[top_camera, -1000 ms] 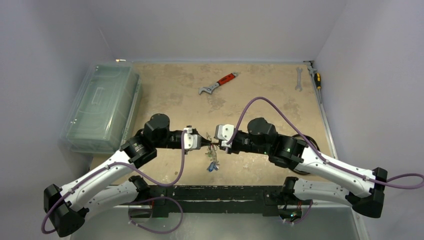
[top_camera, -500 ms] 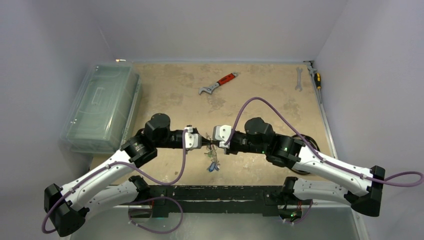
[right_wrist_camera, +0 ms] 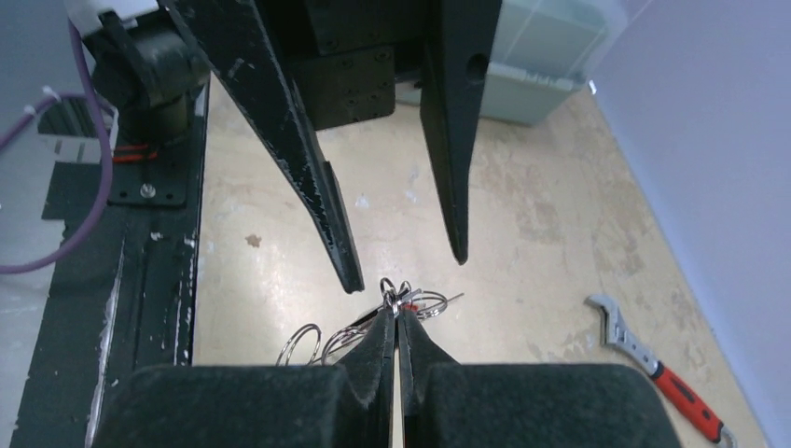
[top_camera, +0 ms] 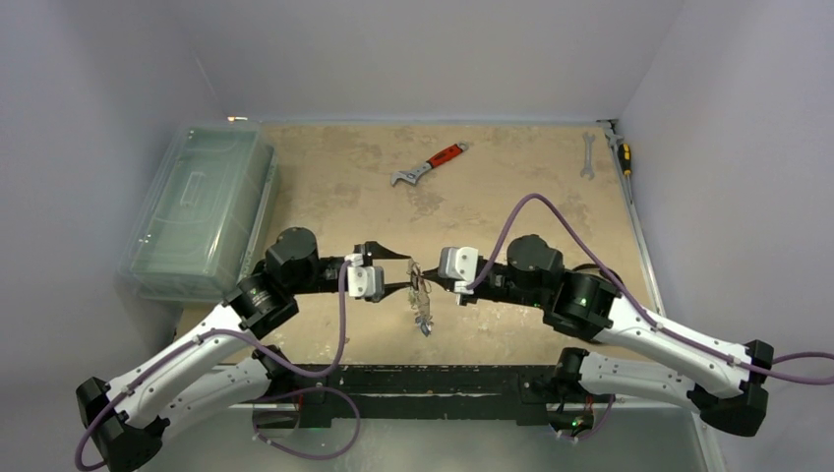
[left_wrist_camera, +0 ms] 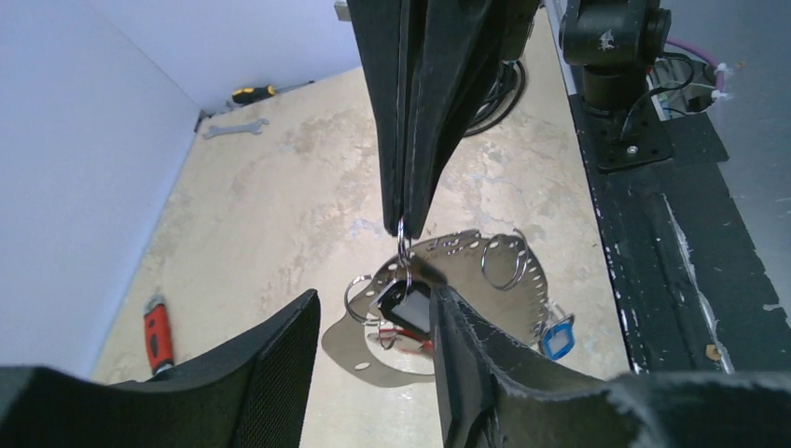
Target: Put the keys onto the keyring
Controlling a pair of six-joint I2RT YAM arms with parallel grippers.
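Note:
My right gripper (top_camera: 425, 283) is shut, its tips (right_wrist_camera: 395, 315) pinching a small split ring at the top of the bunch. Under it, above the table, hang the flat perforated keyring (left_wrist_camera: 452, 245), a black-headed key (left_wrist_camera: 407, 304), a blue-tagged key (left_wrist_camera: 557, 341) and a red tag (left_wrist_camera: 403, 342). From above the bunch (top_camera: 421, 300) shows as one cluster between the two arms. My left gripper (top_camera: 404, 272) stands open just left of it. In the left wrist view the left gripper (left_wrist_camera: 373, 299) has nothing between its fingers, and the black-headed key sits by its right finger (left_wrist_camera: 466, 364).
A red-handled wrench (top_camera: 430, 164) lies mid-table toward the back. A plain spanner (top_camera: 587, 154) and a yellow-handled screwdriver (top_camera: 623, 153) lie at the back right corner. A clear plastic box (top_camera: 202, 211) fills the left side. The black base rail (top_camera: 433, 379) runs along the near edge.
The left gripper has opened and risen slightly, off the bunch. The right gripper has closed on the small ring, risen slightly, and now carries the bunch alone.

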